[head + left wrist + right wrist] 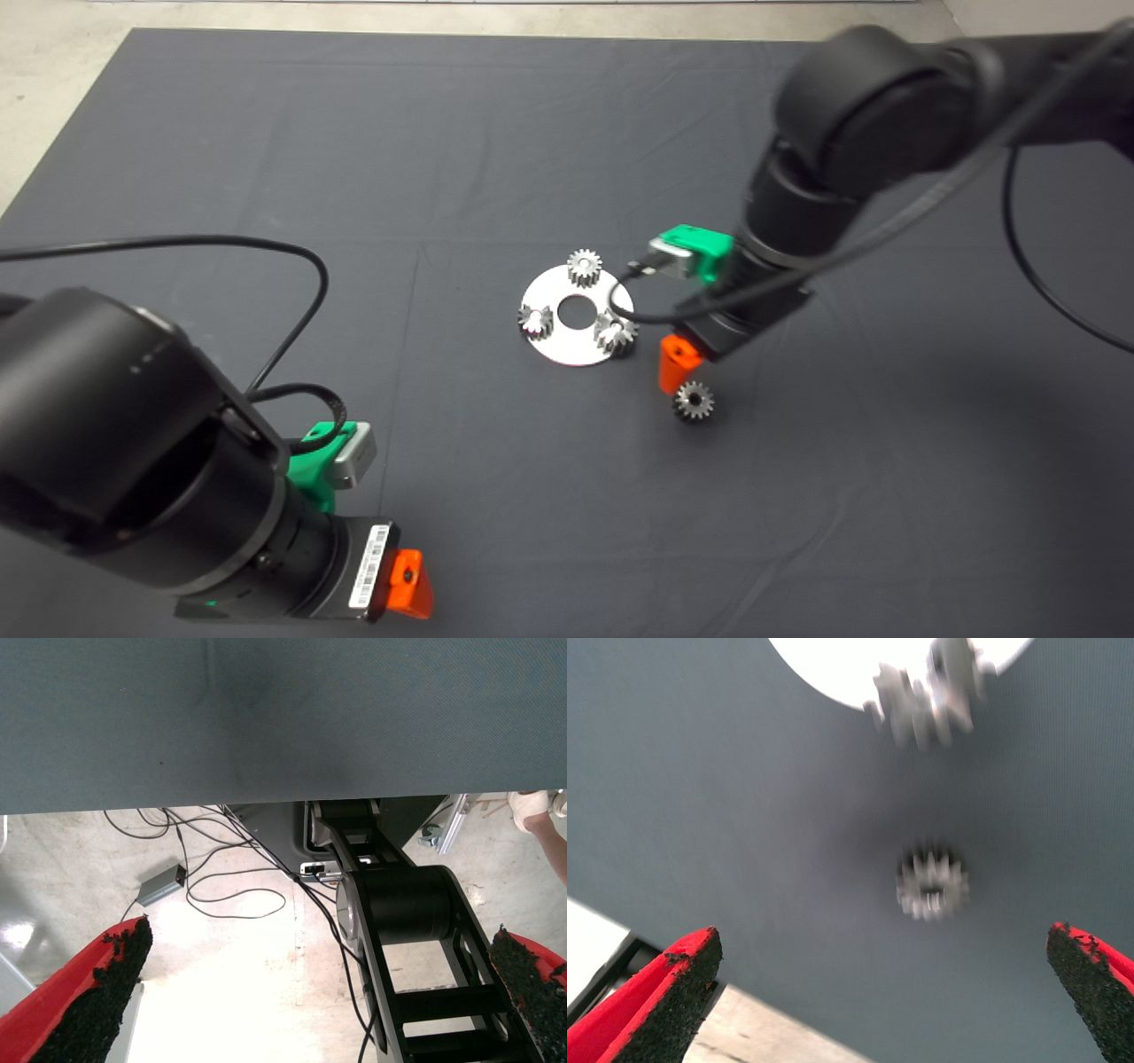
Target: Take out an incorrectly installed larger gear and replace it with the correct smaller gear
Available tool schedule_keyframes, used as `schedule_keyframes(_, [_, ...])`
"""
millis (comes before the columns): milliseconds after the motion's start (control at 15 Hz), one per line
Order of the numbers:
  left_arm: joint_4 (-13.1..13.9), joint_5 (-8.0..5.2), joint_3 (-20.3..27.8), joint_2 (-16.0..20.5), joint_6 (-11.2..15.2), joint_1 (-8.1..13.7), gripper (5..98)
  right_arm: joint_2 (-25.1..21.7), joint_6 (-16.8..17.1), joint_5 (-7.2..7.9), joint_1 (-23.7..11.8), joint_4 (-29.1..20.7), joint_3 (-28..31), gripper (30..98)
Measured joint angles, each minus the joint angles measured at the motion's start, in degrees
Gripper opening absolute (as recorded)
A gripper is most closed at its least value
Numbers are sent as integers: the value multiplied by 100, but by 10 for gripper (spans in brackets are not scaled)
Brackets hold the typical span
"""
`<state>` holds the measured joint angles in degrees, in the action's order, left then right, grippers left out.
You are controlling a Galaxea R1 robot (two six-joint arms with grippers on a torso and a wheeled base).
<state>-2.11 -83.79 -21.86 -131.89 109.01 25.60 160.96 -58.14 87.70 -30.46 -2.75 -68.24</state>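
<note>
- The smaller gear (694, 401) lies flat on the dark mat (496, 142), off the round silver plate (551, 350) and near its edge on the right arm's side; it touches neither the plate nor any other gear.
- Three gears stand on the plate around its centre hole: one at the far rim (584, 267), one on the left side (535, 321), and one at the rim nearest the smaller gear (615, 334). I cannot tell which of them is the task's larger gear.
- The right gripper (895, 992) hangs above the mat just beside the plate. Its fingers (673, 992) are spread wide and hold nothing.
- In the right wrist view the smaller gear (932, 884) sits ahead of the fingertips, in line with the gap between them and clear of both pads. In the head view one red finger (675, 365) stands right next to it; whether they touch cannot be told.
- The left gripper (328, 992) waits at the lower left of the mat, fingers (97, 992) wide apart and empty. Its wrist view shows floor, cables (230, 895) and a person's leg (554, 837).
</note>
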Motion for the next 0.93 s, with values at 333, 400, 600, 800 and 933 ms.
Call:
schedule_keyframes(333, [0, 5, 0, 0, 0, 0, 982, 702, 747, -51, 16, 5, -701, 969])
schedule_keyframes(400, [0, 5, 0, -2, 0, 0, 982, 704, 900, -30, 29, 5, -794, 969])
schedule_keyframes(600, [0, 5, 0, -2, 0, 0, 982, 769, 1327, 9, 99, 19, -1089, 969])
schedule_keyframes(800, [0, 5, 0, -5, 0, 0, 982, 826, 1754, -19, 112, 47, -1162, 969])
schedule_keyframes(933, [-1, 5, 0, -5, 0, 0, 982, 825, 2006, -12, 174, 258, -1224, 969])
